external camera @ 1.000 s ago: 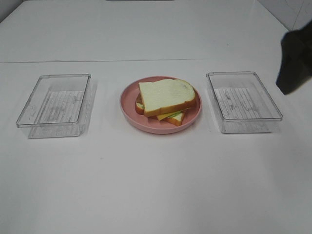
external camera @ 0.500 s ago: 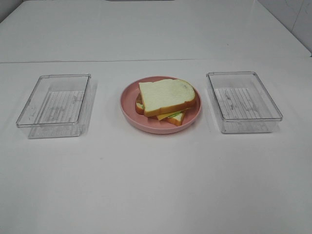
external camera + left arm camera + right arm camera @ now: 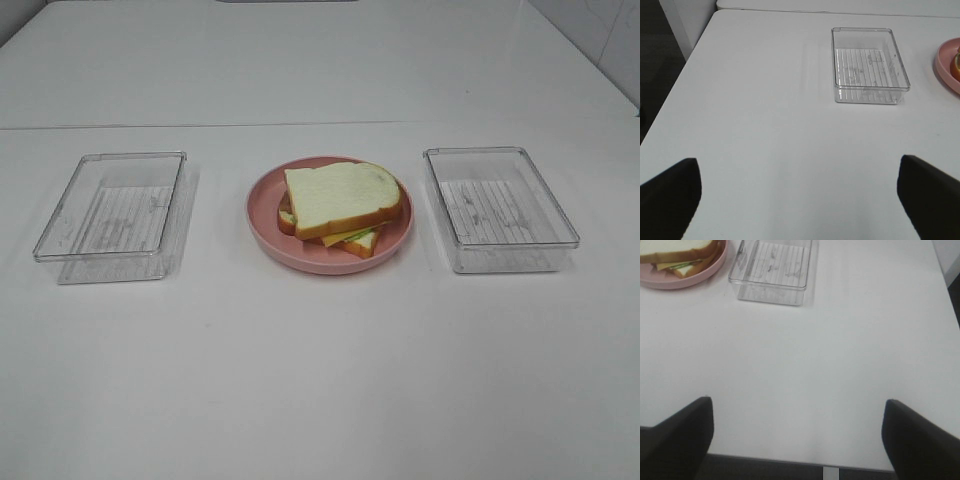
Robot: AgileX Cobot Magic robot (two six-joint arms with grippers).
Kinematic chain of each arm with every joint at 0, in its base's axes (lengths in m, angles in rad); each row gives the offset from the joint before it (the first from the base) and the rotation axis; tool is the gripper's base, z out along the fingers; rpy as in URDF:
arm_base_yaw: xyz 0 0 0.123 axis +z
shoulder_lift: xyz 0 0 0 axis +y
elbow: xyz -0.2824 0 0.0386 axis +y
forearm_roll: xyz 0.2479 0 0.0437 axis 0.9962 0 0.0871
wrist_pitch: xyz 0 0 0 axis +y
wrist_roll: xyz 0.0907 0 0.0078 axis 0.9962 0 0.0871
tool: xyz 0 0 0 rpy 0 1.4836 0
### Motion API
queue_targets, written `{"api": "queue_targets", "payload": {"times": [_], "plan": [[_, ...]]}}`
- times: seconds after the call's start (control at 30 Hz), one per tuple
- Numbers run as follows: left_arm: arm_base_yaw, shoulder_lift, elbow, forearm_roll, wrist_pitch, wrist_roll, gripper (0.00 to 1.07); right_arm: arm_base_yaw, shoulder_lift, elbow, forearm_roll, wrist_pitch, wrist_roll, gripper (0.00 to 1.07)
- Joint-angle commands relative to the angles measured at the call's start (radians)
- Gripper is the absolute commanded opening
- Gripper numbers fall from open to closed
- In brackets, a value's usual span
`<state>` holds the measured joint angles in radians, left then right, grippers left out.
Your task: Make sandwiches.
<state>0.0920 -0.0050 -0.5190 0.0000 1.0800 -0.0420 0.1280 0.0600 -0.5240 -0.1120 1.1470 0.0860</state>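
Sitting assembled on the round pink plate (image 3: 262, 222) at table centre is the toy sandwich stack (image 3: 340, 206): thick white bread slice with orange-brown crust on top, yellow cheese and green lettuce edges showing beneath, second slice at the bottom. Clear plastic rectangular trays, left (image 3: 112, 215) and right (image 3: 499, 206), hold nothing. Left gripper (image 3: 800, 195) and right gripper (image 3: 797, 437) hang over bare table near its edge, jaws spread wide, holding nothing. Judgement: assembly looks complete; next move probably needs only parked arms.
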Motion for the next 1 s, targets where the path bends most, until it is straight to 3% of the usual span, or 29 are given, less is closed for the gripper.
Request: {"api": "queue_targets", "payload": {"times": [0.03,0.13,1.0], "plan": [[0.002,-0.013,0.002,-0.007,-0.006,0.000,1.01,-0.047,-0.085,0.034,0.003,-0.026,-0.016,0.90],[0.002,-0.013,0.002,-0.007,-0.006,0.000,1.01,-0.083,-0.099,0.067,0.005,-0.043,-0.016,0.90],[0.002,-0.010,0.002,-0.007,-0.006,0.000,1.01,-0.082,-0.099,0.070,0.018,-0.044,-0.016,0.90]]}}
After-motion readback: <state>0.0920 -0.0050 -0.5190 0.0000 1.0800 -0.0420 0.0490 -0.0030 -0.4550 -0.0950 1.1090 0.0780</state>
